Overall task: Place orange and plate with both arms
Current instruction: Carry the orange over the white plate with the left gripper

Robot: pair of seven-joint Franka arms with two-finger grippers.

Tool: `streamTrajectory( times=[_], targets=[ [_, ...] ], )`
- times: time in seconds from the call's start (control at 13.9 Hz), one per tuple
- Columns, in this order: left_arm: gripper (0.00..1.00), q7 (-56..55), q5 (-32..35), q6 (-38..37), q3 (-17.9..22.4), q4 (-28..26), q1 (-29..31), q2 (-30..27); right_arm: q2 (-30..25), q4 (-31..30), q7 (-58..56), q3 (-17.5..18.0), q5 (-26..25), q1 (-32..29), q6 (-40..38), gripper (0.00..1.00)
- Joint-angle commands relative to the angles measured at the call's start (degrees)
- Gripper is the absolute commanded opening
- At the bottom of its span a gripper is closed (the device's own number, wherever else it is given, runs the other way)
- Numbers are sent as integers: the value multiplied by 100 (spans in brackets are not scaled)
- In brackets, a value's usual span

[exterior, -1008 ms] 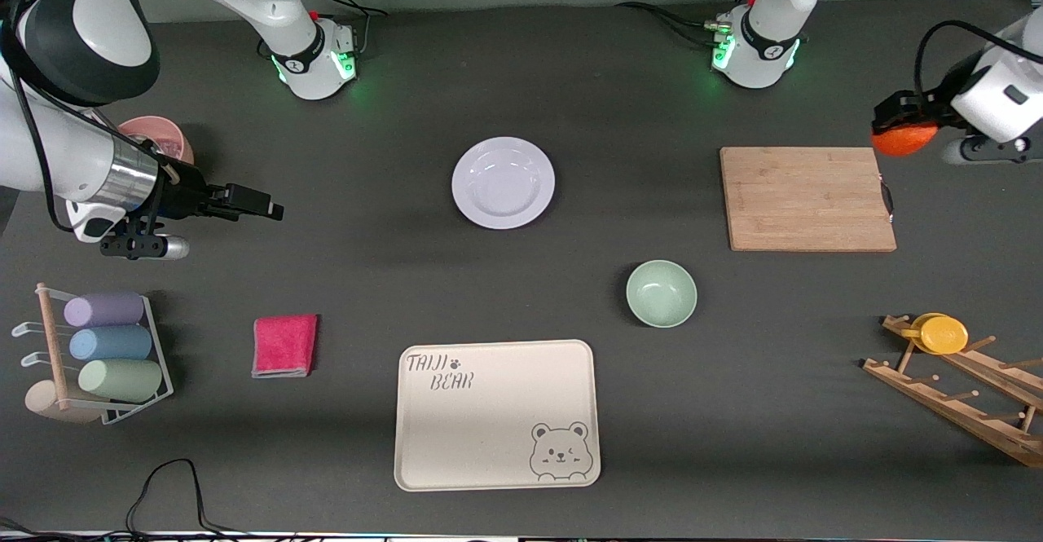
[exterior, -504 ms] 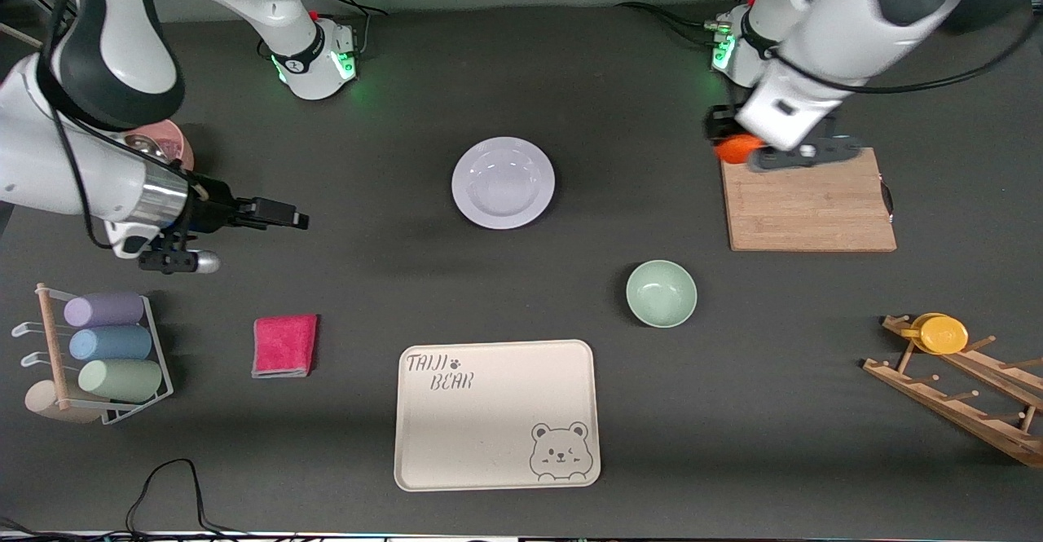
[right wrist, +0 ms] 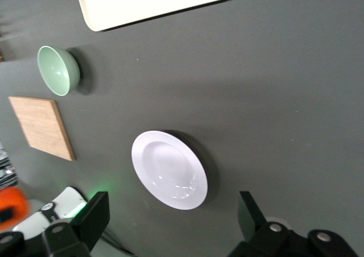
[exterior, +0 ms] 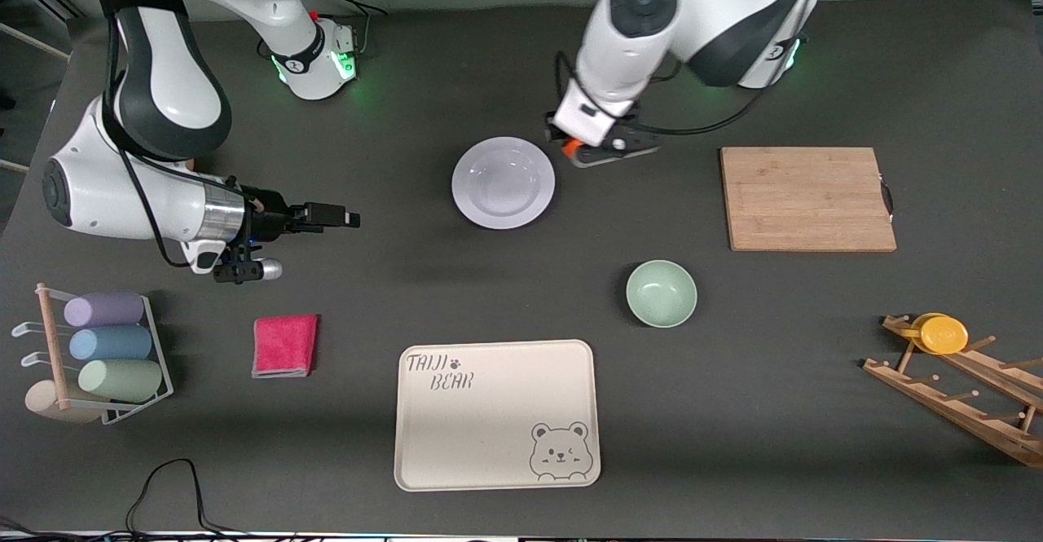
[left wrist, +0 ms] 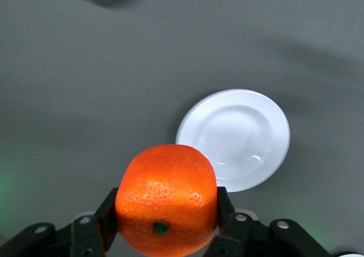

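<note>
Item: small round bright-orange fruit with a bumpy peel, the orange. Carried in the air just off the plate's rim, on the side toward the left arm's end of the table. Clamped between the two black fingers of the left gripper, one pad on each flank, green stem scar facing the wrist camera. The grip sits across the widest part, probably so the fruit cannot roll out in transit.

Item: round glossy white, faintly lilac shallow plate. Flat on the dark grey table, near its middle, toward the edge where the robot bases stand. Nothing on it and nothing touching it. It lies between the two grippers, likely so that each arm can reach it.

Item: right gripper. High over bare table, between the plate and the right arm's end of the table, fingers pointing at the plate. Jaws spread wide, holding and touching nothing; the plate shows in the gap between them in the right wrist view. The heading suggests a coming grasp of the plate's rim.

Other stock: pale green bowl, bamboo cutting board and cream rectangular bear tray, the tray by the edge nearest the front camera.
</note>
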Motion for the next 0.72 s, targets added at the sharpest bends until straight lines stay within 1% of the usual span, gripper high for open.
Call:
streamTrajectory(
  times=[0.0, 0.07, 0.22, 0.29, 0.5, 0.58, 0.65],
  targets=[
    [0, -960, 450, 716, 73, 117, -608, 734, -59, -301, -308, -56, 291, 36, 216, 100],
    [0, -1251, 670, 1006, 73, 117, -758, 980, -59, -494, -623, -65, 501, 36, 357, 100],
    [0, -1796, 1066, 1516, 73, 117, -1048, 1429, -42, -907, -1273, -152, 1132, 10, 498, 100],
    [0, -2042, 1268, 1754, 73, 117, -1145, 1631, 11, -1022, -1485, -223, 1310, 10, 499, 100],
    [0, -2869, 2076, 2221, 90, 152, -1392, 2220, 55, -1268, -1838, -293, 1434, 10, 499, 100],
    [0, -3054, 2313, 2335, 90, 161, -1410, 2379, 55, -1417, -1978, -320, 1600, 10, 516, 100],
    [0, -3230, 2525, 2476, 90, 161, -1471, 2537, 73, -1592, -2266, -337, 1923, 10, 516, 100]
  ],
)
